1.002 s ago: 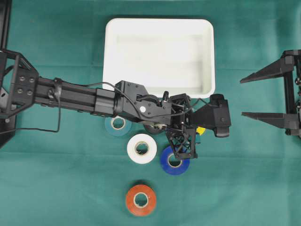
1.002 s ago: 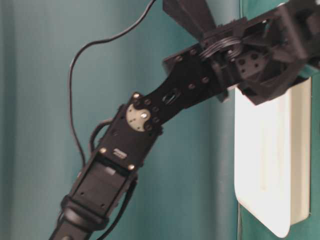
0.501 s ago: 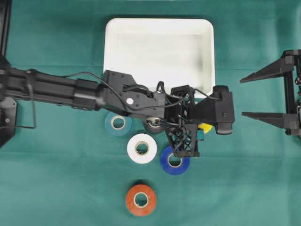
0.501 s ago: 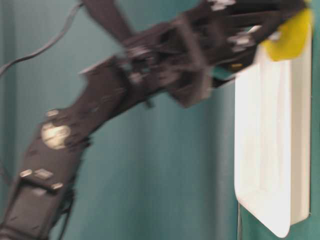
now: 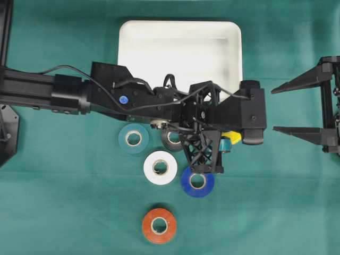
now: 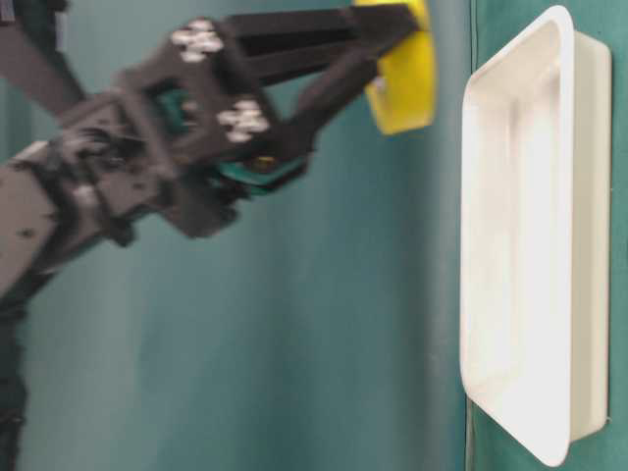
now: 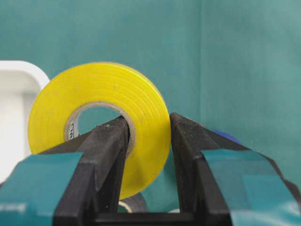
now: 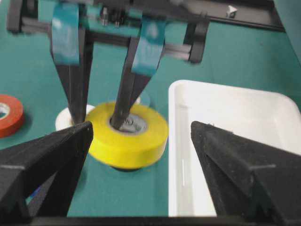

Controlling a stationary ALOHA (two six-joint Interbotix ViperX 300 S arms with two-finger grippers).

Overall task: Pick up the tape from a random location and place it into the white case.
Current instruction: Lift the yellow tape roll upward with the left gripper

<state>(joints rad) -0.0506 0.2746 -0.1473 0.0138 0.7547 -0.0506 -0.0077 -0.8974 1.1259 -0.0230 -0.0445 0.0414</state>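
Green tabletop (image 5: 64, 202) below us, our left gripper (image 7: 148, 155) is clamped on the yellow tape (image 7: 99, 122), lifted just beside the white case (image 5: 180, 53); placing inside remains, right gripper (image 5: 297, 109) spread wide.

Left arm (image 5: 159, 101) across the white case's (image 5: 180, 32) near rim; teal (image 5: 133, 138), white (image 5: 160, 168), blue (image 5: 197, 181) and orange (image 5: 159, 226) tape rolls below the case.

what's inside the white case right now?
Nothing visible: the white case looks bare. The arm covers its near edge overhead. The yellow tape is outside it, shut in the left pincer.
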